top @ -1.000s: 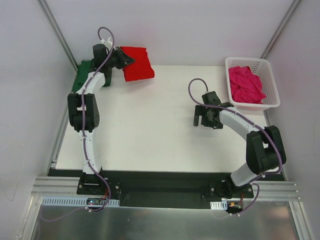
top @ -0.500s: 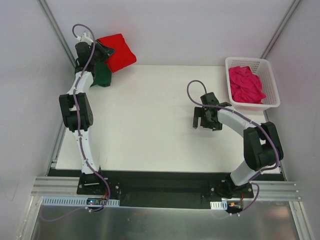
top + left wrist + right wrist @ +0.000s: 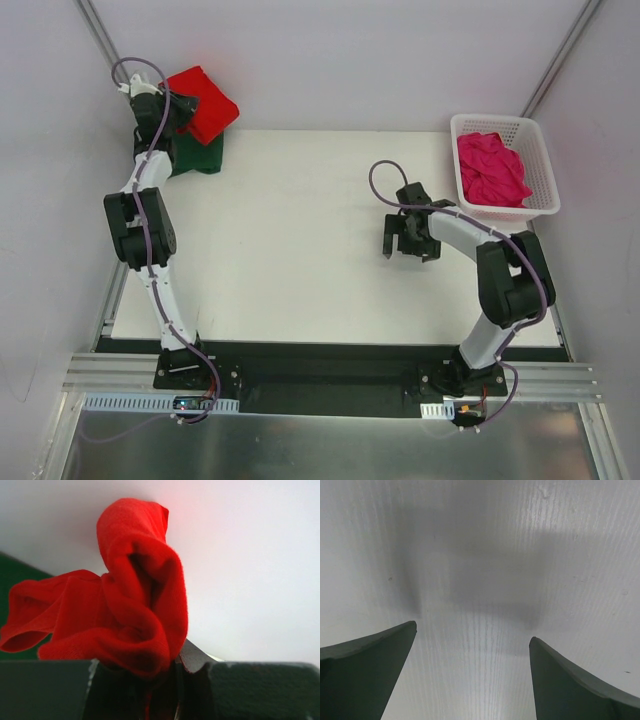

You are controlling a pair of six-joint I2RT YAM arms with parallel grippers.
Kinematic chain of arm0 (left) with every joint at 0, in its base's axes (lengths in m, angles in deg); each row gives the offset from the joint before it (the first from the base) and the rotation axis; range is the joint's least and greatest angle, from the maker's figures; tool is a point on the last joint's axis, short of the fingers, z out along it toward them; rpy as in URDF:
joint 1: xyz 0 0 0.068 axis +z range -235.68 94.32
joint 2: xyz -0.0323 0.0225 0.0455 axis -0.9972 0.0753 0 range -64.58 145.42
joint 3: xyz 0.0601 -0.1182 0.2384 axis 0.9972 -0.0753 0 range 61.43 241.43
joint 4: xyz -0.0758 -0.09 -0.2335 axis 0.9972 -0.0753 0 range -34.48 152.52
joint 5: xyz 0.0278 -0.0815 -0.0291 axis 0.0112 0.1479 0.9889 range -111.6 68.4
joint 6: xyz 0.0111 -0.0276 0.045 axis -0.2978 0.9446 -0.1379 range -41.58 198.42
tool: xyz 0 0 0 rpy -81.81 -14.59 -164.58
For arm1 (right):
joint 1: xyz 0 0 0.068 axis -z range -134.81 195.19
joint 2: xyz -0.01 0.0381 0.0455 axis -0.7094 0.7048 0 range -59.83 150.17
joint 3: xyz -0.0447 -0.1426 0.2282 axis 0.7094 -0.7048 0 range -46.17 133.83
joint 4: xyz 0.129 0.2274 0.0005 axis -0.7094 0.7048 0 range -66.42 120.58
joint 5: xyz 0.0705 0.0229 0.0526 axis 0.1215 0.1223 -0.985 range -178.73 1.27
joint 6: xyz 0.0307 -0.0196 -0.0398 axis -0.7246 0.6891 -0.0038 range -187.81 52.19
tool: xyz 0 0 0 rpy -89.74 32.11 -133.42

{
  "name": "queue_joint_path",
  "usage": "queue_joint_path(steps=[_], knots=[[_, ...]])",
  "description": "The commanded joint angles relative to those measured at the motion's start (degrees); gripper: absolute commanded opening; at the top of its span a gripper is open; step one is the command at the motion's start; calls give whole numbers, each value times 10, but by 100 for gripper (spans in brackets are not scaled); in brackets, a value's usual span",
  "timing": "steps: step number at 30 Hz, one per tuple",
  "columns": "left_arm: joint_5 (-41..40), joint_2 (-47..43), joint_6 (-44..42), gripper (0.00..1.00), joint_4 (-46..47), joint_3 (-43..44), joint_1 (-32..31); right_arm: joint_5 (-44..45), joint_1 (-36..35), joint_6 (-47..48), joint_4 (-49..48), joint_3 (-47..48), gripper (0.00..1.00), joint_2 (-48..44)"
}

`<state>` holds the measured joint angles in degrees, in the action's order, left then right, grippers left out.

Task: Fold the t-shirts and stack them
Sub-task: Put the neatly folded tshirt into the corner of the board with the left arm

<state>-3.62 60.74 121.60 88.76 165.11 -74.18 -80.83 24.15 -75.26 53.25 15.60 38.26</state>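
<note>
A folded bright red t-shirt (image 3: 203,101) hangs in the air at the table's far left corner, with my left gripper (image 3: 176,108) shut on its edge. In the left wrist view the red t-shirt (image 3: 125,600) bunches up out of the jaws of the left gripper (image 3: 170,672). Under it a folded dark green t-shirt (image 3: 197,155) lies on the table. A crumpled magenta-pink t-shirt (image 3: 490,168) fills the white basket (image 3: 541,150) at the far right. My right gripper (image 3: 405,244) hovers open over bare table, with nothing between its fingertips (image 3: 395,645).
The white tabletop (image 3: 300,240) stretches between the arms. Grey walls and slanted metal posts (image 3: 100,40) close in behind and beside the left gripper. The basket stands at the table's right edge.
My left gripper has carried the red t-shirt leftward and farther back, until it hangs above the green one. The right gripper has lowered slightly and stays open.
</note>
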Motion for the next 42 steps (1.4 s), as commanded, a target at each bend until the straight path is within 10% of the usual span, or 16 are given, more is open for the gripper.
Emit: queue_joint_path(steps=[1,42], knots=[[-44,-87,-24,0,86,-13,18,-13,-3,3,17,24,100,11],[-135,74,160,0,265,-117,51,-12,-1,6,99,103,96,-3]])
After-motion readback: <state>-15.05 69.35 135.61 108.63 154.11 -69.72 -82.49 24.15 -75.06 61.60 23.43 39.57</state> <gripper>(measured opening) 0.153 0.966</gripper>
